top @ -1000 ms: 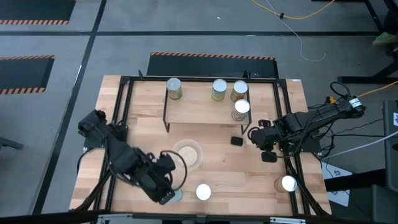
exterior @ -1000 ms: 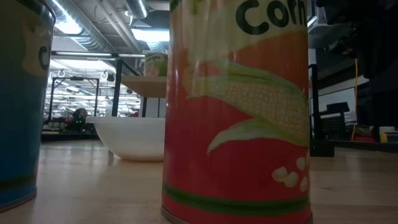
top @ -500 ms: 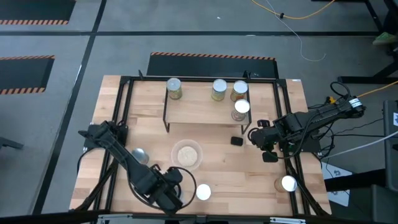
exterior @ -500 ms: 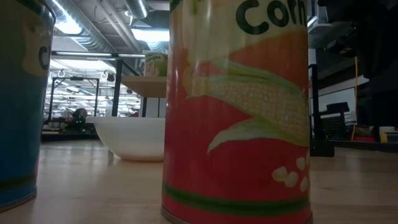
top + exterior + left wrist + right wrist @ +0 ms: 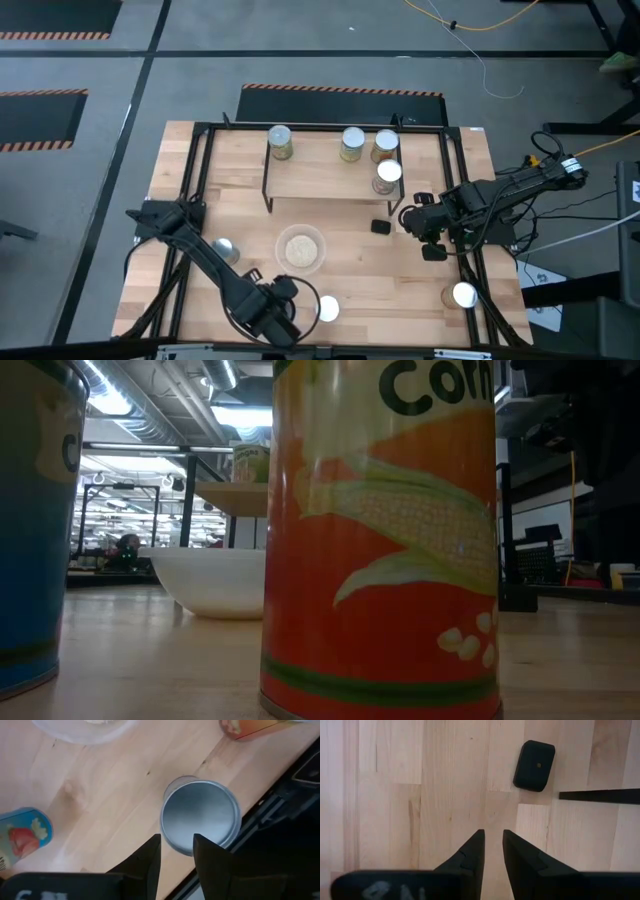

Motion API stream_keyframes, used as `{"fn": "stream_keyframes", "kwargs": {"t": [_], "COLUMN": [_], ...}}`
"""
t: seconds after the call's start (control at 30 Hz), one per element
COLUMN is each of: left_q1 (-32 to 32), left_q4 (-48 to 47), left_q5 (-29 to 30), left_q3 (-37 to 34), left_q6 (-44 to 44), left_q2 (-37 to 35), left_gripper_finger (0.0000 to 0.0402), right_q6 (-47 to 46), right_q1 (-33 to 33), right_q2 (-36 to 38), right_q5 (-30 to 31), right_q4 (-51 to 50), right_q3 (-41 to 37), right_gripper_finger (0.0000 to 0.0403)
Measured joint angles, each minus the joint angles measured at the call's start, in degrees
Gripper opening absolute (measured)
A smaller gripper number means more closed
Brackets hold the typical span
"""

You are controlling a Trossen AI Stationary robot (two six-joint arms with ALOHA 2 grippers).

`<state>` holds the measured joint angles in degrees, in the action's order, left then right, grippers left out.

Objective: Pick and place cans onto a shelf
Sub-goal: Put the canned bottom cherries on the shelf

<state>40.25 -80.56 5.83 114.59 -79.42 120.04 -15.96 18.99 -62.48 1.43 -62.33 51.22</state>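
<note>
Cans: four stand on the shelf [image 5: 330, 178]; one silver-topped can [image 5: 200, 815] stands at the table's near edge, just ahead of my left gripper [image 5: 176, 851], fingers apart, empty. My right gripper [image 5: 492, 849], fingers narrow, holds nothing.

Clear bowl [image 5: 301, 249] mid-table, beige contents; small black block [image 5: 380, 227] near it.

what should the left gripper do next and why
Probably lower the open left gripper around the silver-topped can at the table's near edge, then close. Its fingers hover apart just short of the can, holding nothing, and the shelf has room beside four cans.
</note>
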Motion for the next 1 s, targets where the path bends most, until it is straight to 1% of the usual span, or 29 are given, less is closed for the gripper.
{"fn": "stream_keyframes", "kwargs": {"t": [0.27, 0.43, 0.63, 1.0], "left_q1": [0.09, 0.07, 0.07, 0.07], "left_q4": [-1.43, -1.43, 0.35, 1.75], "left_q5": [-0.97, -0.66, -1.14, -1.01], "left_q3": [0.00, -1.89, -4.53, -4.59], "left_q6": [0.00, -0.06, -0.11, 0.00], "left_q2": [1.65, 1.56, 1.56, 1.56], "left_gripper_finger": [0.0108, 0.0108, 0.0108, 0.0108], "right_q6": [0.11, 0.08, 0.10, 0.10], "right_q1": [-0.01, 0.00, 0.00, 0.01], "right_q2": [0.00, 0.00, 0.00, 0.00], "right_q5": [0.02, 0.02, 0.02, 0.02], "right_q4": [0.03, 0.20, 0.38, 0.42], "right_q3": [0.00, 0.00, 0.00, 0.00], "right_gripper_finger": [0.0074, 0.0074, 0.0074, 0.0074]}}
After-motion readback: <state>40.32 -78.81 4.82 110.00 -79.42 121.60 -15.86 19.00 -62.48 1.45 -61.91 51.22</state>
